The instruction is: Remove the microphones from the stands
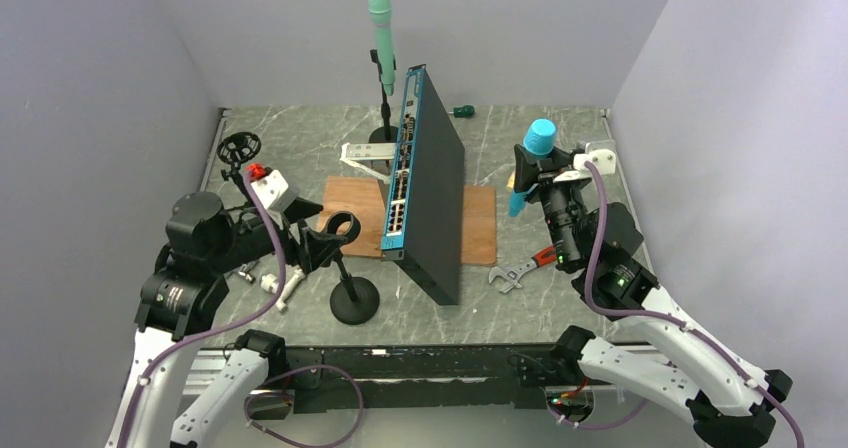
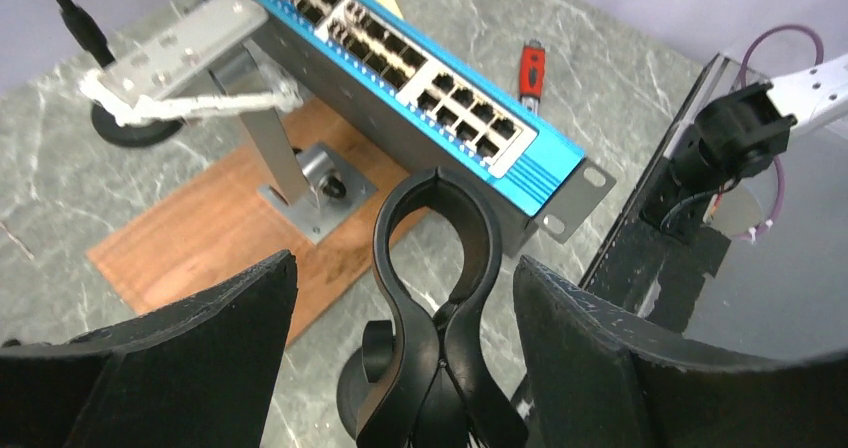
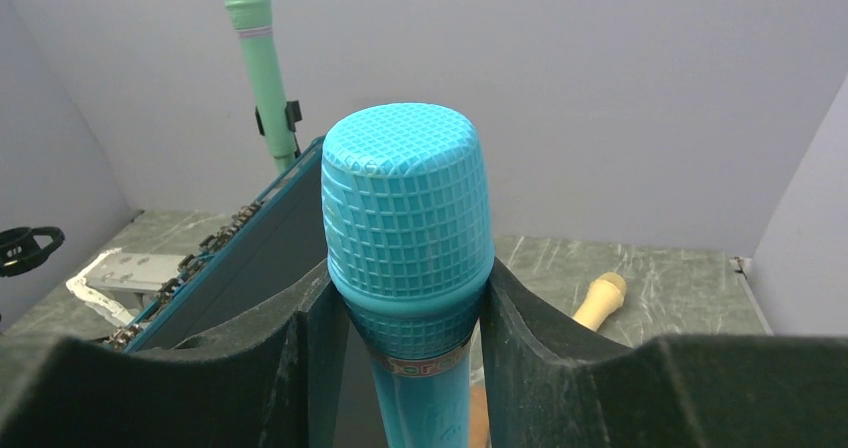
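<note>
My right gripper point(image 1: 535, 173) is shut on a blue microphone point(image 1: 540, 138) and holds it upright in the air at the right, clear of any stand. In the right wrist view the microphone's head point(image 3: 408, 218) sticks up above my two fingers point(image 3: 300, 368). A black stand point(image 1: 354, 300) with an empty clip point(image 1: 340, 230) stands front left. My left gripper point(image 1: 318, 240) is open, with one finger on each side of the clip point(image 2: 437, 258) and gaps on both sides. A green microphone point(image 1: 381, 28) sits in a second stand at the back.
A blue-fronted network switch point(image 1: 425, 188) stands on edge over a wooden board point(image 1: 350, 203) in the middle. A red-handled wrench point(image 1: 515, 273) lies near my right arm. A green screwdriver point(image 1: 462, 111) lies at the back. Another black clip point(image 1: 239, 149) is at the far left.
</note>
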